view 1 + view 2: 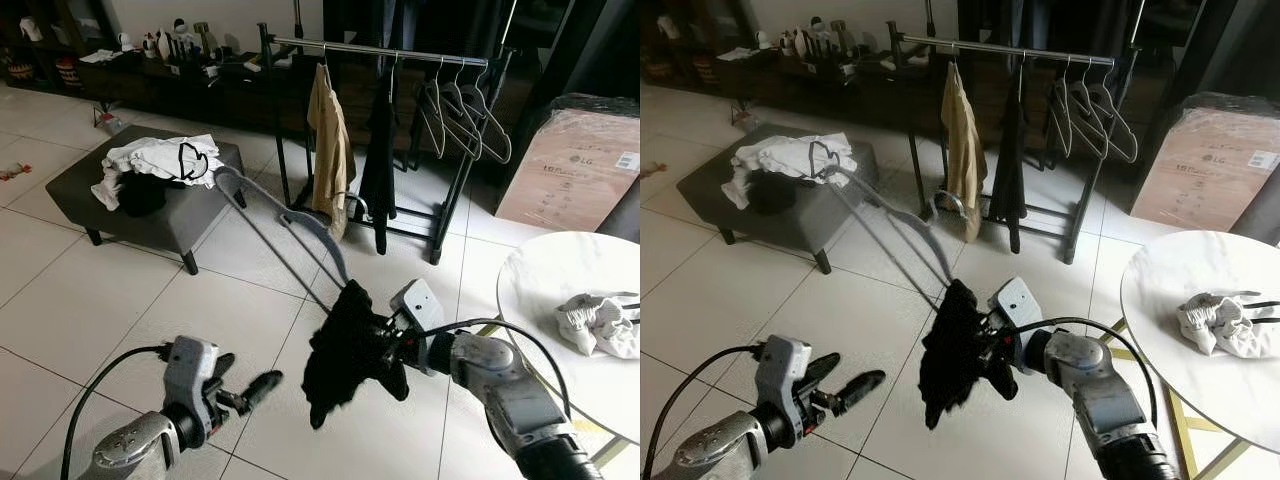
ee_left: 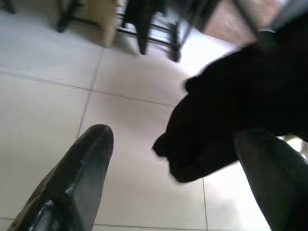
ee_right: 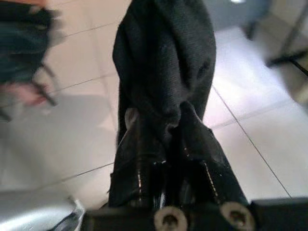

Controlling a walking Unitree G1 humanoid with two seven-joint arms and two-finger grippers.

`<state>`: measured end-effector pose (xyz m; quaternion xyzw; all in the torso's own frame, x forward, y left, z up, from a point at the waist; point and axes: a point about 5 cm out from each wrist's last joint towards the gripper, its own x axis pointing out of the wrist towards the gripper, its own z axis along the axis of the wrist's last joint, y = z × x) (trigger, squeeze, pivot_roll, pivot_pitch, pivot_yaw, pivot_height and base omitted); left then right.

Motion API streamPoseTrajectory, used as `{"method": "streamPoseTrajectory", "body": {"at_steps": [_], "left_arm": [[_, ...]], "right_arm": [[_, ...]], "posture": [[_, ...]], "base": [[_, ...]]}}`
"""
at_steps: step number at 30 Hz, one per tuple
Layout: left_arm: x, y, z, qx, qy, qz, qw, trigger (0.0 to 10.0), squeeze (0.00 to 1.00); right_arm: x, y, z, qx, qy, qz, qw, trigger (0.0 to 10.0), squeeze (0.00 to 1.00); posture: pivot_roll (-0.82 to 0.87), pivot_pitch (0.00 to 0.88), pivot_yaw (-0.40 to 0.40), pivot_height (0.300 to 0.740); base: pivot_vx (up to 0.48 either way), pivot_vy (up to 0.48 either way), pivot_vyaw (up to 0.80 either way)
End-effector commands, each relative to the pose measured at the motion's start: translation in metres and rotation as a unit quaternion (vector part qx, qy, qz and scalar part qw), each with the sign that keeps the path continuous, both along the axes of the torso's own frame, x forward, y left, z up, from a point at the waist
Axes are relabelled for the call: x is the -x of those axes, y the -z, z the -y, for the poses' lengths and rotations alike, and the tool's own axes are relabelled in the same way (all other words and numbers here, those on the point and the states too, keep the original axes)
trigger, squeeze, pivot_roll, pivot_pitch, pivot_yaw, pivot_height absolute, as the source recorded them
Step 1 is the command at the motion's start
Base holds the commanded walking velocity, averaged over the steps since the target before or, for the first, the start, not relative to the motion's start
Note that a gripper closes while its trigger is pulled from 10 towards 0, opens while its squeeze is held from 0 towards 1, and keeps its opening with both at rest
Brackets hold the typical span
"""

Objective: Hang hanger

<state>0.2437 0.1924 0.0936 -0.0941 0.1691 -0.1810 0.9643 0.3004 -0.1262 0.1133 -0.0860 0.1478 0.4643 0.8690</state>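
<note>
Pale floor tiles (image 1: 120, 300) stretch from the robot to a black clothes rail (image 1: 400, 50) at the far side of the room. On the rail hang a tan garment (image 1: 330, 150), a dark garment (image 1: 380, 150) and, further right, a group of bare hangers (image 1: 462, 118). To the far left stands a grey ottoman (image 1: 190, 215) piled with white clothing (image 1: 160, 157), with a black strap (image 1: 195, 160) lying on the pile. A cardboard box (image 1: 575, 170) sits to the right of the rail, and nearer on the right a round white tabletop (image 1: 545, 290) carries a crumpled pale cloth (image 1: 600, 322).

Near the robot, the right claw (image 3: 163, 134) is clamped on a black cloth (image 1: 345, 350), which droops above the floor. A grey hanger sticks out of that cloth. The left claw (image 2: 173, 159) is held low on the near left with its fingers spread wide and nothing between them, just beside the black cloth.
</note>
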Motion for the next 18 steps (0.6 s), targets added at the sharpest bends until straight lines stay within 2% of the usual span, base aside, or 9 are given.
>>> {"method": "streamPoseTrajectory", "body": {"at_steps": [1,2,3,4,11,12,13,15,18], "left_arm": [[-0.002,0.001,-0.005,0.023,-0.02,0.004,1.0,10.0,0.0],[-0.002,0.001,-0.005,0.023,-0.02,0.004,1.0,10.0,0.0],[-0.004,0.0,-0.007,0.048,-0.027,0.009,0.998,10.0,0.73],[-0.005,0.0,-0.009,0.061,-0.032,0.01,0.998,10.0,1.0],[-0.004,0.005,-0.006,0.058,0.024,-0.004,0.998,10.0,1.0],[-0.001,0.01,-0.005,0.042,0.048,-0.017,0.998,10.0,0.83],[0.0,0.01,-0.005,0.042,0.059,-0.021,0.997,10.0,0.18],[0.003,0.012,-0.006,0.043,0.083,-0.029,0.995,10.0,0.0],[0.007,0.016,-0.009,0.045,0.102,-0.045,0.993,10.0,0.0]], "right_arm": [[0.009,-0.005,-0.006,-0.001,-0.054,0.012,0.998,0.0,0.0],[0.009,-0.005,-0.006,-0.001,-0.054,0.012,0.998,0.0,0.0],[0.013,-0.004,-0.005,0.013,-0.075,0.018,0.997,0.0,0.0],[0.015,-0.005,-0.004,0.018,-0.082,0.021,0.996,0.0,0.0],[0.022,-0.015,-0.006,0.01,-0.124,0.054,0.991,0.0,0.0],[0.025,-0.02,-0.009,-0.003,-0.14,0.062,0.988,0.0,0.0],[0.027,-0.023,-0.011,-0.007,-0.146,0.065,0.987,0.0,0.0],[0.029,-0.025,-0.012,-0.009,-0.159,0.068,0.985,0.0,0.0],[0.033,-0.027,-0.013,-0.005,-0.18,0.069,0.981,0.0,0.0]], "posture": [[-0.02,0.119,0.006,0.74],[-0.02,0.119,0.006,0.74],[-0.02,0.118,0.005,0.74],[-0.02,0.118,0.005,0.74],[-0.03,0.12,0.002,0.74],[-0.03,0.119,0.002,0.74],[-0.03,0.12,0.001,0.74],[-0.03,0.121,0.001,0.74],[-0.03,0.12,0.001,0.74]], "base": [[0.0,0.0,0.0],[0.0,0.0,0.0],[0.0,0.0,0.0],[0.0,0.0,0.0],[0.0,0.0,0.0],[0.0,0.0,0.0],[0.0,0.0,0.0],[0.0,0.0,0.0],[0.0,0.0,0.0]]}}
